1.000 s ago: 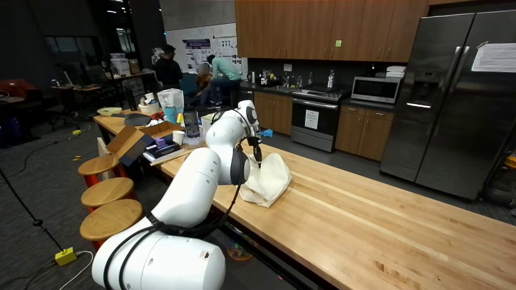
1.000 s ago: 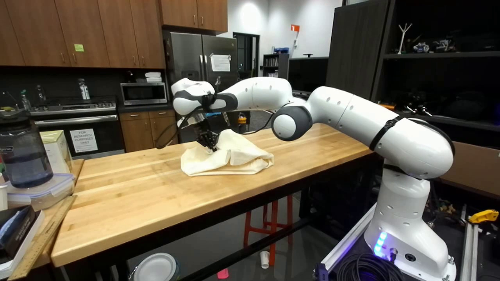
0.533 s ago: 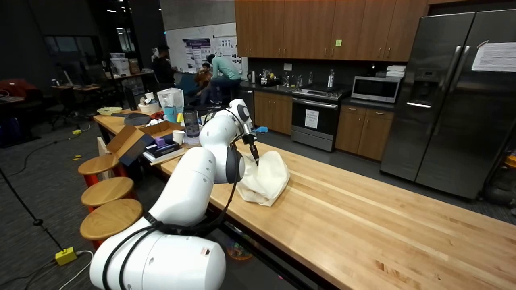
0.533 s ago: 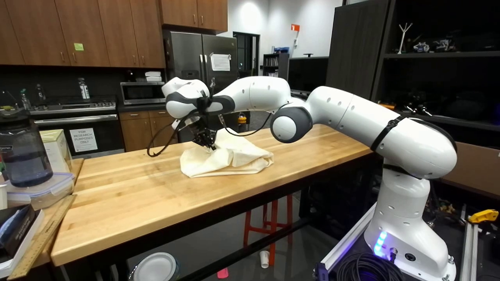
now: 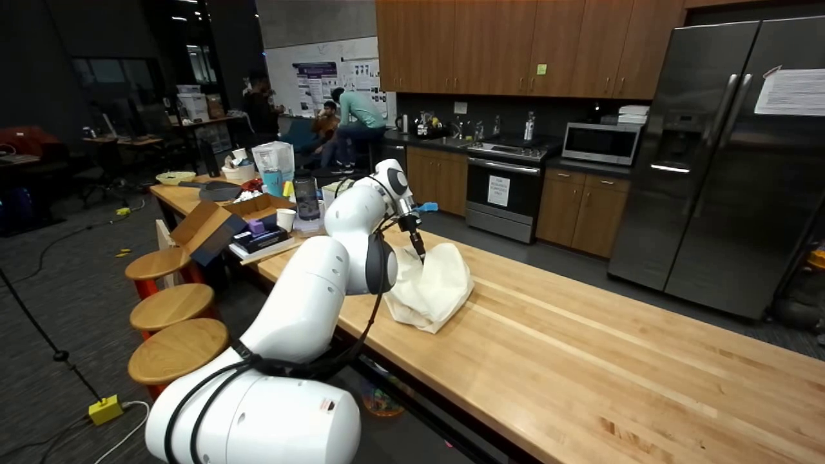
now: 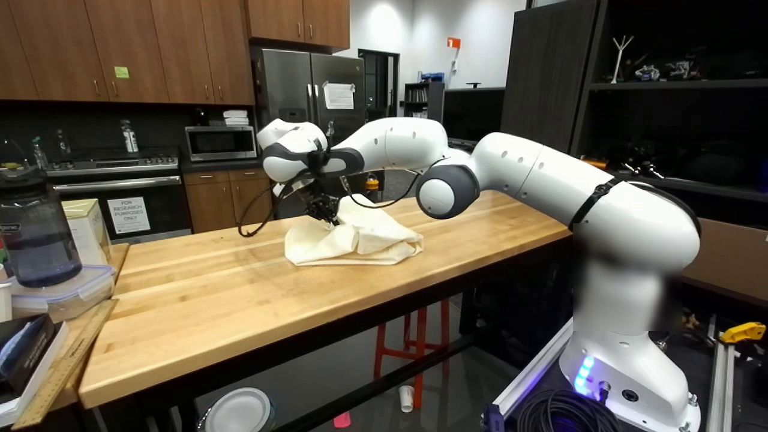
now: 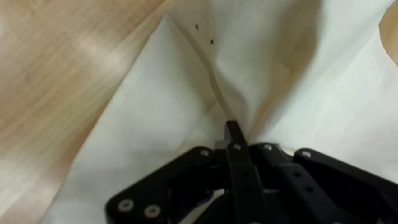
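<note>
Near the center of the frame in an exterior view, we see a black gripper [image 6: 332,221] clamped on a fold of cream cloth [image 6: 381,237], rumpled on a butcher-block tabletop [image 6: 228,300].

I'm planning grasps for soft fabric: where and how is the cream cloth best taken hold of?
Likely by the raised fold, pinched from above: the crumpled cream cloth stands up there, probably easy to straddle, while its outer edges lie low on the table. The gripper, shut and slanted downward, pinches it beside that fold.
</note>
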Controlling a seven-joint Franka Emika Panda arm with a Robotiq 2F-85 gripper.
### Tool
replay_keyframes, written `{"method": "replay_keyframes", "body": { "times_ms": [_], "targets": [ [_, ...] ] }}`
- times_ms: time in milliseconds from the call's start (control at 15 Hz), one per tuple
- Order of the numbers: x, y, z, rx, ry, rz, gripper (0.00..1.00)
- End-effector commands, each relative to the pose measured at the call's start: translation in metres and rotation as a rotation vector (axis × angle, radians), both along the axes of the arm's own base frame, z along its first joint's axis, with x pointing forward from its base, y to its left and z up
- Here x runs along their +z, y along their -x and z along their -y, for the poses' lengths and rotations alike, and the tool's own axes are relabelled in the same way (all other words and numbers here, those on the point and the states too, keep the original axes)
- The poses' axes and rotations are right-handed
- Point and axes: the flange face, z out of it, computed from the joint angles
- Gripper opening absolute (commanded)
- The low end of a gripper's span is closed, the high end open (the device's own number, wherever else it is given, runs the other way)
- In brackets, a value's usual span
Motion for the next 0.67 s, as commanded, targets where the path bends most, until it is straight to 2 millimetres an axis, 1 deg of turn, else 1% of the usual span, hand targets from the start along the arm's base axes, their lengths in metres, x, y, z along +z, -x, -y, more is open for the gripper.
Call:
{"method": "replay_keyframes", "body": {
  "times_ms": [0, 267, 333, 467, 600],
  "targets": [
    [0.008, -0.017, 0.061, -0.177, 0.029, 0.072, 0.01],
    [0.011, -0.026, 0.135, -0.398, 0.016, 0.104, 0.01],
    [0.011, -0.027, 0.150, -0.450, 0.008, 0.109, 0.01],
    [0.009, -0.028, 0.176, -0.551, -0.004, 0.128, 0.01],
    [0.007, -0.029, 0.195, -0.634, -0.008, 0.143, 0.01]
  ]
}}
